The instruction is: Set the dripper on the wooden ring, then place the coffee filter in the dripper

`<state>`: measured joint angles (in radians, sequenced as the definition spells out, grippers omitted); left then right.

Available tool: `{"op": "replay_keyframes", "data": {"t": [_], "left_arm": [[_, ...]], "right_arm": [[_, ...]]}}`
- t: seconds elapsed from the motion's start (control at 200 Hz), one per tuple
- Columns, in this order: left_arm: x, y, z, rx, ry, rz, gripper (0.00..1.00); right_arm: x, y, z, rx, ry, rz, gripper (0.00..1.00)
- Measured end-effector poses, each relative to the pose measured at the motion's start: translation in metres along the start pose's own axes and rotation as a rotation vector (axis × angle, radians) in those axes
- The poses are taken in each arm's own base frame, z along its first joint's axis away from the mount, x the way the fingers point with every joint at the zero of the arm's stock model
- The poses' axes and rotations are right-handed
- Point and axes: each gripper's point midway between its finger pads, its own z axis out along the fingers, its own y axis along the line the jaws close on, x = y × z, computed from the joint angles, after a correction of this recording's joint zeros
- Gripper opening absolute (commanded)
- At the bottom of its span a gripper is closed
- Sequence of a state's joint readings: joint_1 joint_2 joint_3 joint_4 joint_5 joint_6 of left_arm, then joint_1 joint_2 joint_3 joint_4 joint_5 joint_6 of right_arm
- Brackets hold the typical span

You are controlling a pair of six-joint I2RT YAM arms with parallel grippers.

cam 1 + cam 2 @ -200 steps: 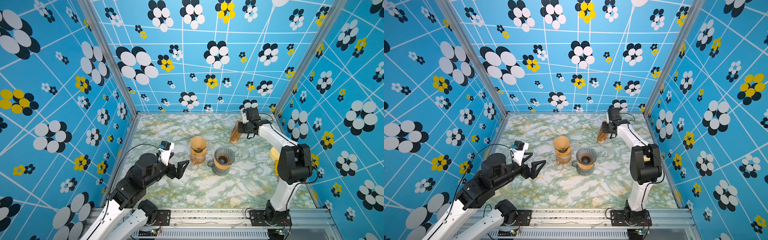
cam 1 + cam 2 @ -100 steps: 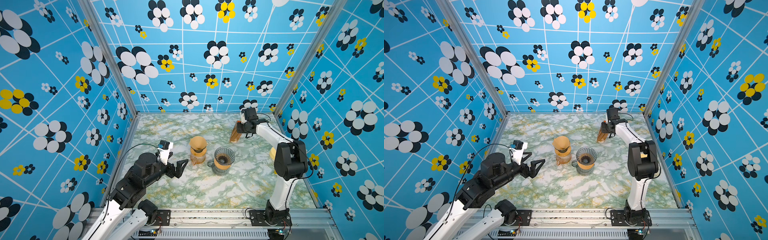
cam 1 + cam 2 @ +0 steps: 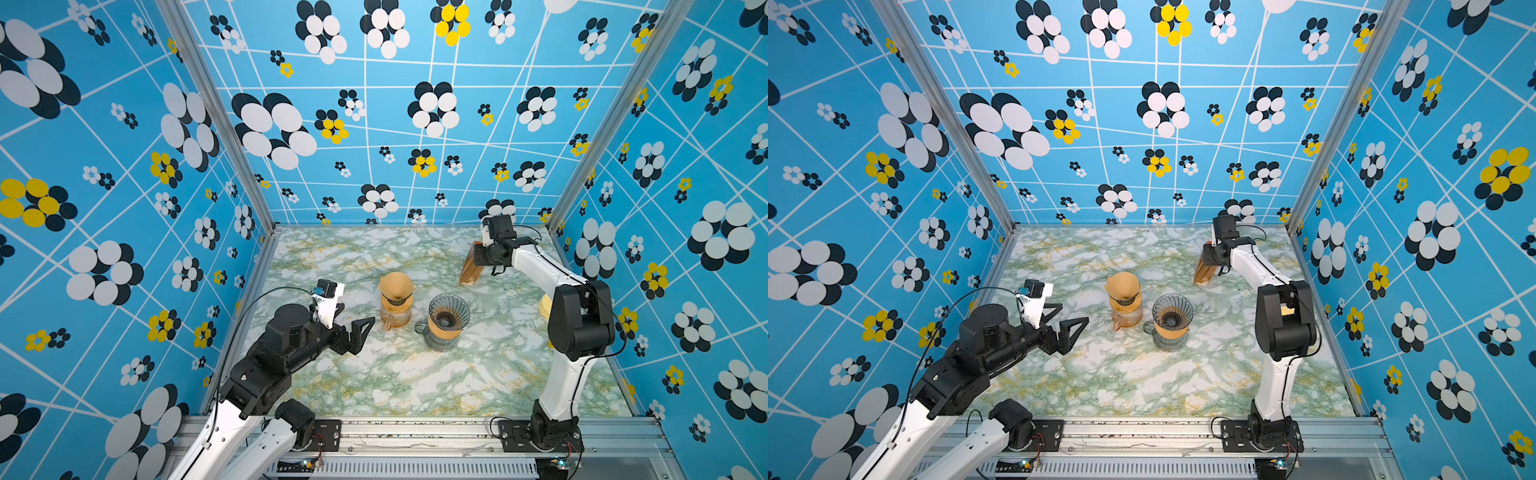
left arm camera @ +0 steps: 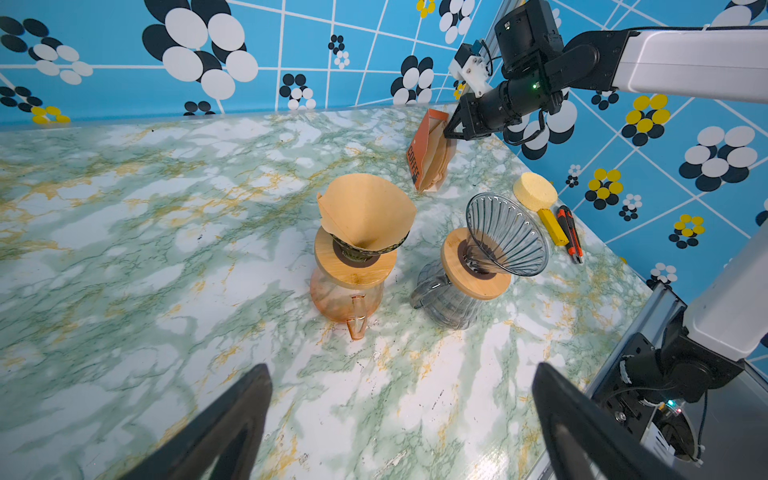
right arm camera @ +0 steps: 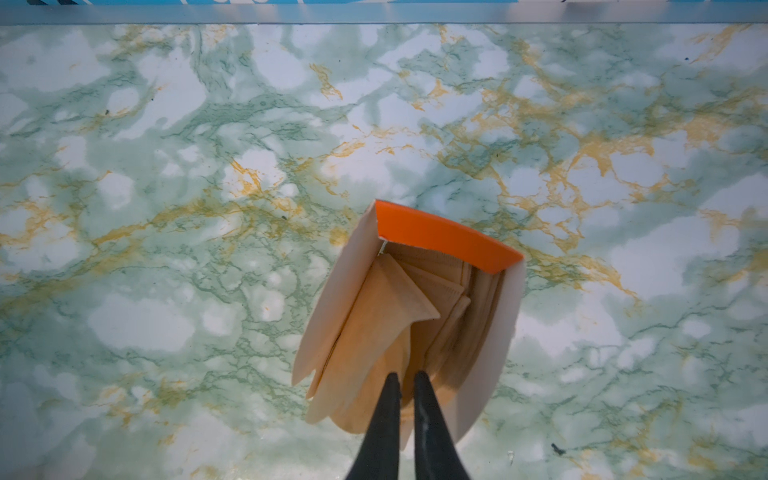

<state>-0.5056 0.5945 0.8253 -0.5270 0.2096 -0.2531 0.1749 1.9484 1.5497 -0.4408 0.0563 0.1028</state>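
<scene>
Both seen: right pincer (image 5: 406, 375) pinches coffee filter (image 5: 374, 316), left pincer (image 4: 401, 370) wide

Tan filters (image 5: 374, 328), orng box (image 5: 444, 239), marbled tbl (image 5: 166, 166)

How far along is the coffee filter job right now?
Done: one dripper on the amber carafe already holds a paper filter. In hand: the right gripper is down in the filter box, jaws nearly closed on a coffee filter. Still to do: lift it out and seat it in the empty glass dripper. The left gripper hangs open, holding nothing.
</scene>
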Motion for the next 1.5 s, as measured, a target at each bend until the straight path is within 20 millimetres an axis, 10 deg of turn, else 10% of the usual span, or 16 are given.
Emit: {"op": "replay_keyframes", "data": {"t": [1.5], "left_arm": [[-0.001,0.001,-0.001,0.015,0.0,-0.016,0.99]], "right_arm": [[-0.005,0.002,-0.01,0.02,-0.008,-0.058,0.12]]}}
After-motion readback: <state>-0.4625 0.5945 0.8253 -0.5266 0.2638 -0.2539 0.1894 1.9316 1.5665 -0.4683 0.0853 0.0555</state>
